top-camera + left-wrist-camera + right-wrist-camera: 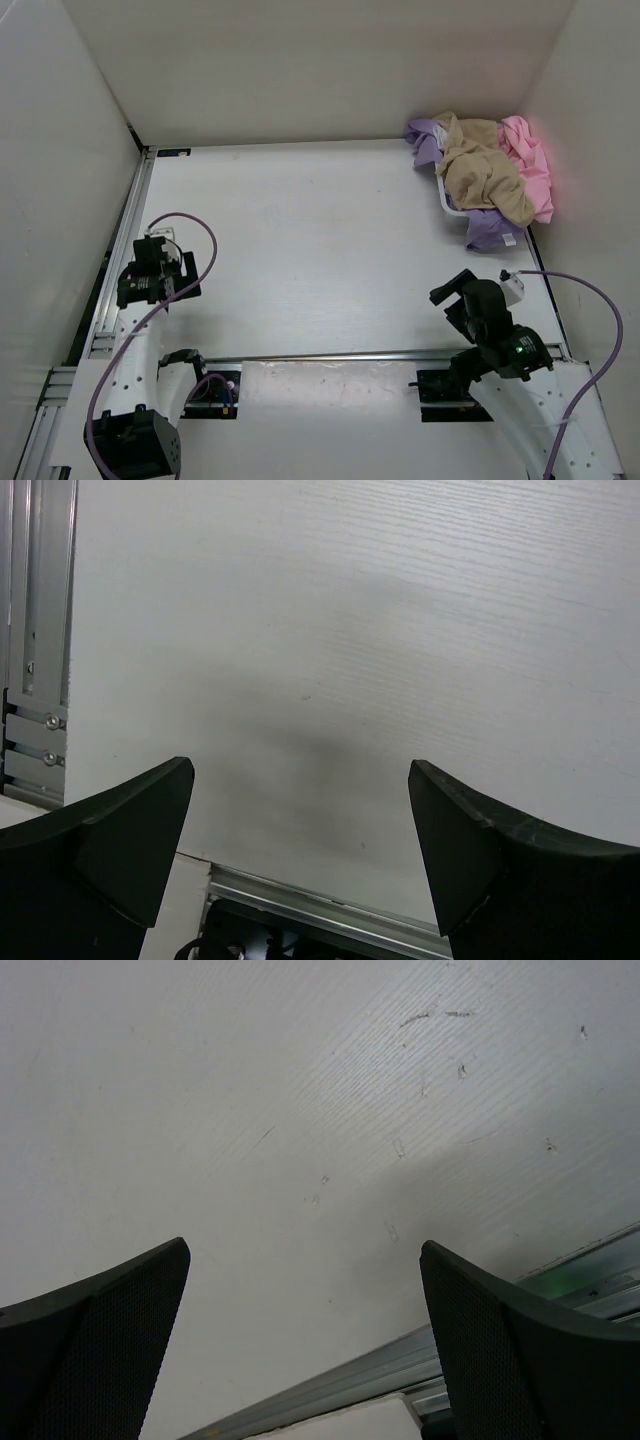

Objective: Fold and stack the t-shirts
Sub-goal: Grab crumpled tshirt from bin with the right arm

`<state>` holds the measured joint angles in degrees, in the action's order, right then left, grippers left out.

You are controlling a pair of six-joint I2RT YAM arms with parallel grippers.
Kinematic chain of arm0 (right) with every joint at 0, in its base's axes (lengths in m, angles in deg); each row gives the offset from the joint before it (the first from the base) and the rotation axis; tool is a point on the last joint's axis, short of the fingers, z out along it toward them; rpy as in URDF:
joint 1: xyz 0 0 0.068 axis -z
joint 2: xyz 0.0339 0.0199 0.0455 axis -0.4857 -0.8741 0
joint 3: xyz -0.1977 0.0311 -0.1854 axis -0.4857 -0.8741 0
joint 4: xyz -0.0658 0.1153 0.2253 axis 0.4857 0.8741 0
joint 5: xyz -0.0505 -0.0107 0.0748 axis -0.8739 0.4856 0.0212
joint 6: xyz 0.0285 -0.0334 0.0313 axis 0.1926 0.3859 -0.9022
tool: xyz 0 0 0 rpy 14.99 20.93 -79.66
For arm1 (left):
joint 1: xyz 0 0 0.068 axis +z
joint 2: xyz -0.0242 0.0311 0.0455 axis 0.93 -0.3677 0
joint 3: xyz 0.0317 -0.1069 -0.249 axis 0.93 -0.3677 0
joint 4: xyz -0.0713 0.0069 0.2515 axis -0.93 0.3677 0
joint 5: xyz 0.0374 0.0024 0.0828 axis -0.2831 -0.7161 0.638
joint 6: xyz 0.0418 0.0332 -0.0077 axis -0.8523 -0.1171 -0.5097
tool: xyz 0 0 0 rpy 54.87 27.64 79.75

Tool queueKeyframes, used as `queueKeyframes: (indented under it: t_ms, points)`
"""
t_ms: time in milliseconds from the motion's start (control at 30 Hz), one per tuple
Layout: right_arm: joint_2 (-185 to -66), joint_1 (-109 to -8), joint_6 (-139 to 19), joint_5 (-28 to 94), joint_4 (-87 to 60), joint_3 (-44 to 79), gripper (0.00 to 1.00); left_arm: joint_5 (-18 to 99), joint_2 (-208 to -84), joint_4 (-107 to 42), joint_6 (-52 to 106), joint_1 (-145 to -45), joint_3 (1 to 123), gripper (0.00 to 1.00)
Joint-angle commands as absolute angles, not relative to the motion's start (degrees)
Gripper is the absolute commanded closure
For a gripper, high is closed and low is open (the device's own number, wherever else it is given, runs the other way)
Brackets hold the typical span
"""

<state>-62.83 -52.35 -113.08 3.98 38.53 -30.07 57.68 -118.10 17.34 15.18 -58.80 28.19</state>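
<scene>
Nothing of the task looks done yet.

The left pincer (pixel 172 272) hangs well to the left of the basket (pixel 447 203) and nearer the arm bases. Its jaws stand wide with nothing between them, and its wrist view shows only bare surface below.

Left of the basket, the worktop (pixel 320 240) carries no folded shirt and no stack, as far as the overhead view shows.

The right pincer (pixel 456 290) hovers on the near side of the basket, apart from it. Its jaws are also spread wide and hold nothing.

The basket sits in the far right corner with the shirts heaped in and over it. The lavender shirt (pixel 487 228) lies lowest, spilling out at the basket's near edge and at its far left. The tan shirt (pixel 490 168) is crumpled on top of it. The pink shirt (pixel 528 165) lies bunched on the basket's right side, against the wall. A white shirt cannot be made out in the heap.

So every step remains. Each shirt has to be pulled from the basket, spread flat, folded, and laid on the others.
</scene>
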Motion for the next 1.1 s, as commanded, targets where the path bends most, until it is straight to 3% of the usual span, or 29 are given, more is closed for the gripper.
queueKeyframes:
  t_ms: [0, 133, 300, 400, 433, 533, 633, 733, 900, 1033, 1067]
  points:
    - [-64.1, -52.6, -114.0, -0.5, 38.2, -25.6, 0.0, 56.5, -117.4, 17.2, 15.2, -58.6, 31.7, 0.0]
    - [-68.9, -52.6, -96.6, 2.1, 31.4, -20.8, 0.0, 57.2, -119.8, 17.9, 15.2, -58.6, 36.8, 0.0]
    - [-90.9, -52.0, -77.9, -1.8, 27.9, -1.6, 0.0, 48.8, -128.5, 19.9, 15.2, -58.6, 47.8, 0.0]
    - [-110.6, -46.7, -69.1, -0.2, 29.7, 20.4, 0.0, 46.8, -138.0, 23.0, 15.2, -61.2, 55.4, 0.0]
    - [-120.8, -42.2, -68.4, 2.3, 32.5, 32.8, 0.0, 48.6, -140.6, 24.8, 15.2, -62.1, 57.2, 0.0]
    - [-139.4, -34.4, -72.3, 7.8, 36.5, 54.5, 0.0, 53.3, -148.6, 25.4, 15.2, -64.6, 61.7, 0.0]
    - [-154.3, -30.7, -75.9, 4.9, 36.5, 68.7, 0.04, 55.3, -152.0, 23.7, 15.2, -66.8, 62.4, 0.0]
    - [-164.5, -29.9, -75.9, -1.6, 34.8, 74.7, 0.05, 55.3, -154.3, 23.0, 15.2, -69.1, 63.5, 0.0]
    - [-169.2, -29.3, -74.4, -5.0, 31.6, 73.1, 0.05, 57.3, -157.2, 23.0, 15.2, -71.5, 64.1, 0.0]
    - [-166.6, -29.3, -75.6, -6.2, 32.9, 64.3, 0.16, 57.3, -158.6, 23.0, 15.2, -71.5, 64.1, 0.0]
    - [-166.1, -29.3, -76.1, -7.1, 34.3, 63.1, 0.25, 57.3, -159.1, 22.5, 15.2, -71.5, 64.1, 0.0]
